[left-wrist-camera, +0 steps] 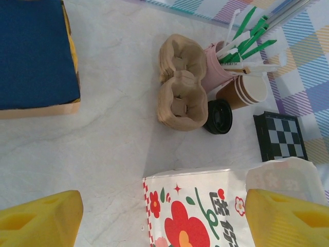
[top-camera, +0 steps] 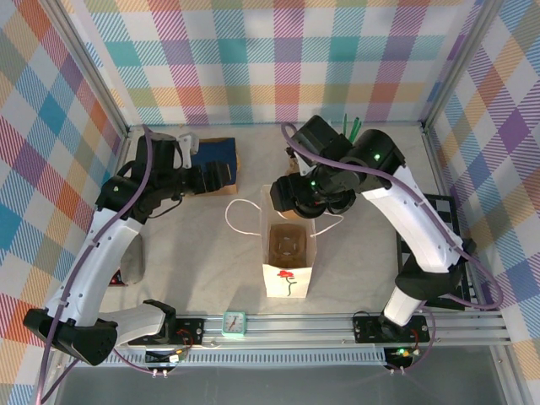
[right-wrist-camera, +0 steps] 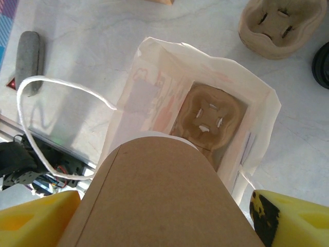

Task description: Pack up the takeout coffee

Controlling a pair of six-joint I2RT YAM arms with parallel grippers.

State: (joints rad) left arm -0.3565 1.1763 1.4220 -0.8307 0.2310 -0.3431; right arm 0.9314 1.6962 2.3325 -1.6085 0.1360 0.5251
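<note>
Hovering over the white paper bag (right-wrist-camera: 146,87), the right gripper (right-wrist-camera: 164,226) is clamping the takeout coffee (right-wrist-camera: 159,190) (a cup carrier (right-wrist-camera: 208,116) is sitting inside); the left gripper (left-wrist-camera: 162,218) is gaping empty beside it.

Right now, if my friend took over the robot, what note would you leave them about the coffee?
Left gripper: open and empty, near the paper bag but not touching it.
Right gripper: shut on the takeout coffee, held over the bag's open mouth. The lid is out of sight from the wrist camera.
Done: a cup carrier lies at the bottom of the bag, and the coffee is off the table.
Left: lower the coffee into the bag, probably into a carrier slot, then let go and lift the arm away.
</note>
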